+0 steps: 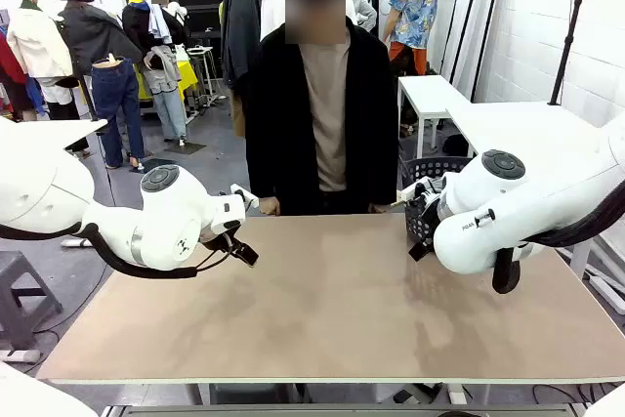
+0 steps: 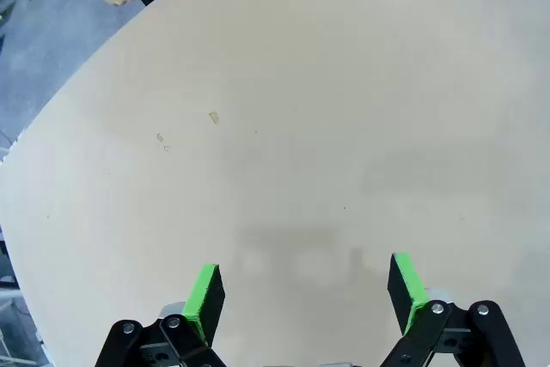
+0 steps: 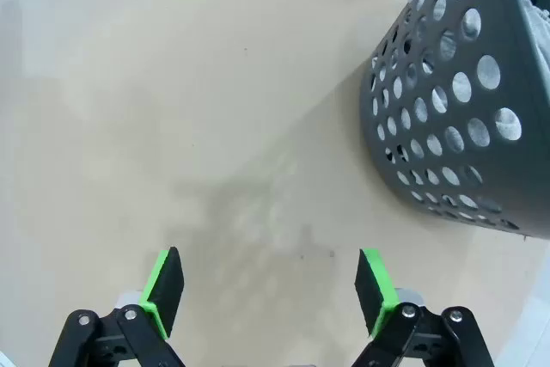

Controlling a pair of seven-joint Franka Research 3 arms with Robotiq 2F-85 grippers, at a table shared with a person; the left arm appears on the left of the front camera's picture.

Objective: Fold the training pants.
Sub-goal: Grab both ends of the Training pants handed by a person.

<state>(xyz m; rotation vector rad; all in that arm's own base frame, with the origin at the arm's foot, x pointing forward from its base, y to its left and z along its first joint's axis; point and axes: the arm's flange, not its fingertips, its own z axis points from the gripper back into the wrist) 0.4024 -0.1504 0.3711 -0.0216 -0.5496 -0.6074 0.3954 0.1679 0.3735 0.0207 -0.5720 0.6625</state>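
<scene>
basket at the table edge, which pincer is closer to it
Right. The right pincer hangs open over the table just beside the basket; the left pincer is over the opposite side, well away.

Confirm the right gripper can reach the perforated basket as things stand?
Probably yes. The right gripper hangs open above the table, and the basket stands close beside it on the tabletop, with nothing between them.

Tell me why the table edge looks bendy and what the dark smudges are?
Left wrist view: the wide lens bows the table edge; a faint shadow lies ahead of the left hand. Right wrist view: a darker, streaky shadow lies ahead of the right hand, near the basket.
</scene>
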